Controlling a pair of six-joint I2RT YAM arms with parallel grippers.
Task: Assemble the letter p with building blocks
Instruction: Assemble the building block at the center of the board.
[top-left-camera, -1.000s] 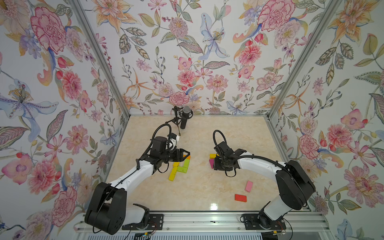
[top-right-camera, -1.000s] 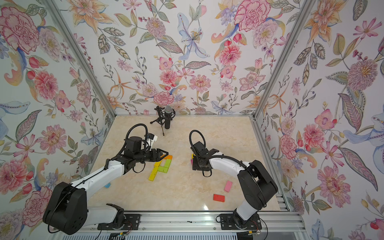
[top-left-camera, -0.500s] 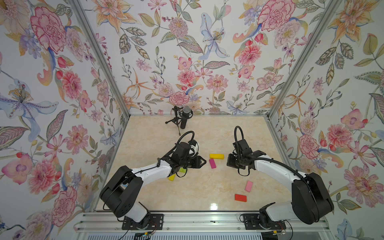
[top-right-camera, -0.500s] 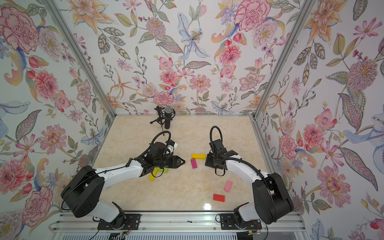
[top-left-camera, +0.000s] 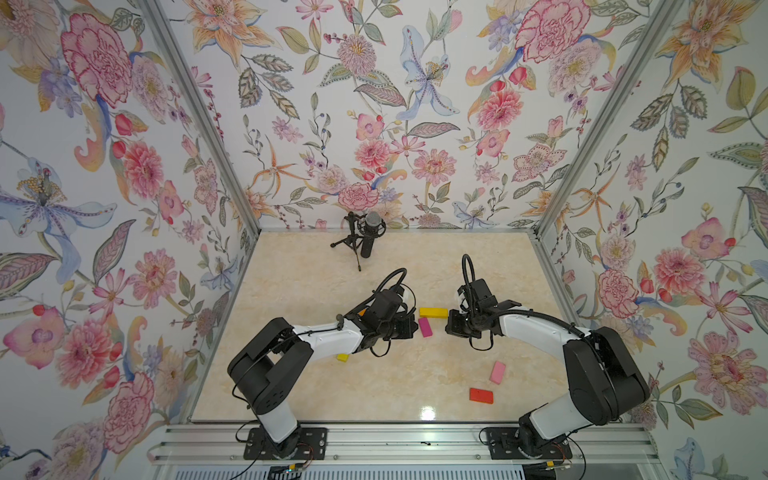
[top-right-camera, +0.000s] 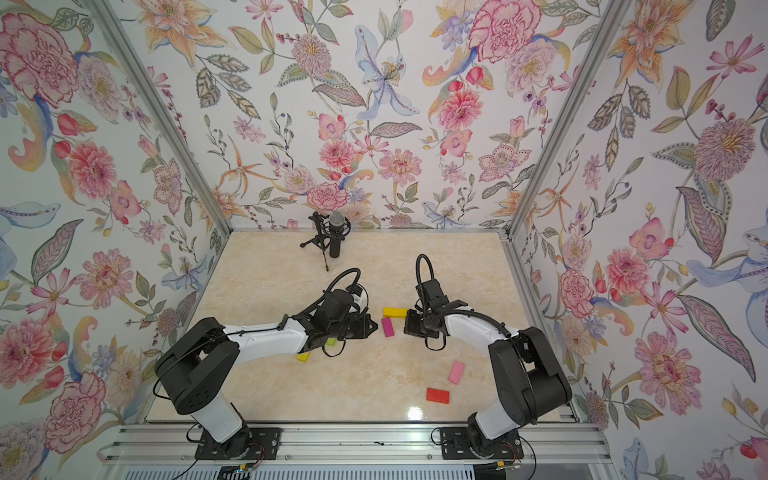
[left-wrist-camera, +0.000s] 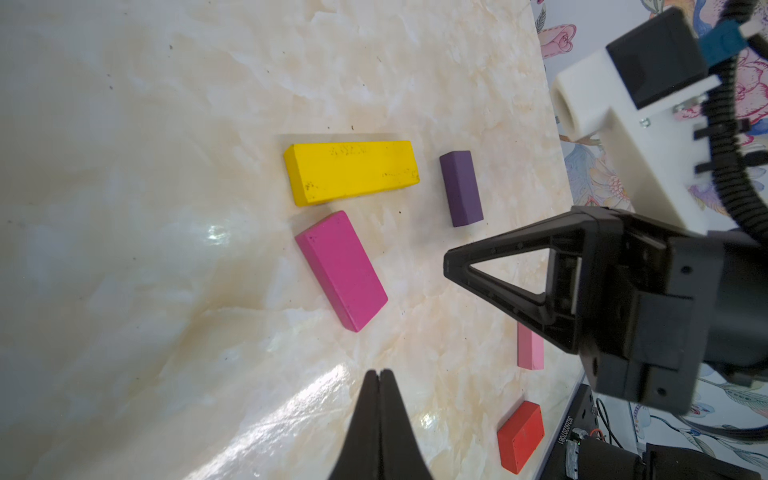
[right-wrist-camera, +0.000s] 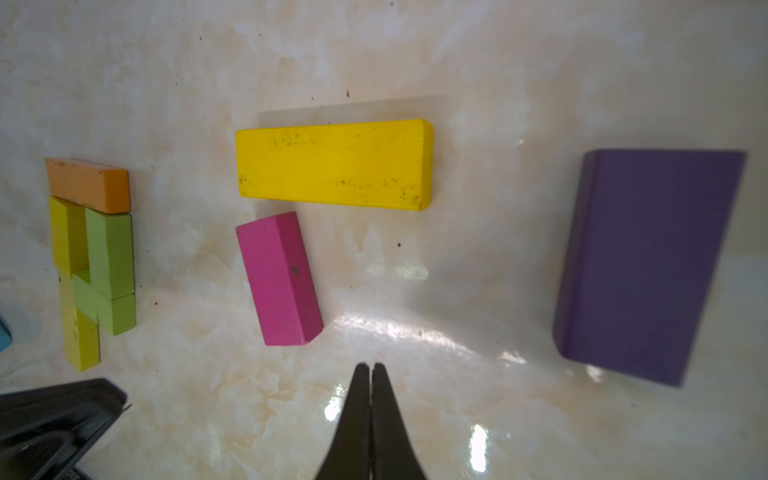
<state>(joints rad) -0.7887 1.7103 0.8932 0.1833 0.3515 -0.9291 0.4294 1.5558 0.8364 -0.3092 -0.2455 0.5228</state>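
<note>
A long yellow block (top-left-camera: 433, 312) and a magenta block (top-left-camera: 425, 327) lie mid-table between my two grippers. My left gripper (left-wrist-camera: 379, 372) is shut and empty, its tip just short of the magenta block (left-wrist-camera: 340, 270). My right gripper (right-wrist-camera: 370, 368) is also shut and empty, facing the magenta block (right-wrist-camera: 278, 278) from the other side. A purple block (right-wrist-camera: 648, 262) lies close by it. An orange block (right-wrist-camera: 87, 183), lime green blocks (right-wrist-camera: 110, 253) and yellow blocks (right-wrist-camera: 66, 232) lie joined together, mostly hidden under the left arm in both top views.
A pink block (top-left-camera: 497, 372) and a red block (top-left-camera: 481, 395) lie near the front right. A microphone on a small tripod (top-left-camera: 368, 237) stands at the back of the table. Flowered walls close in three sides.
The left arm swung right from the joined blocks to the magenta block. The right arm drew back to the right off the yellow and magenta blocks. Both grippers closed.
</note>
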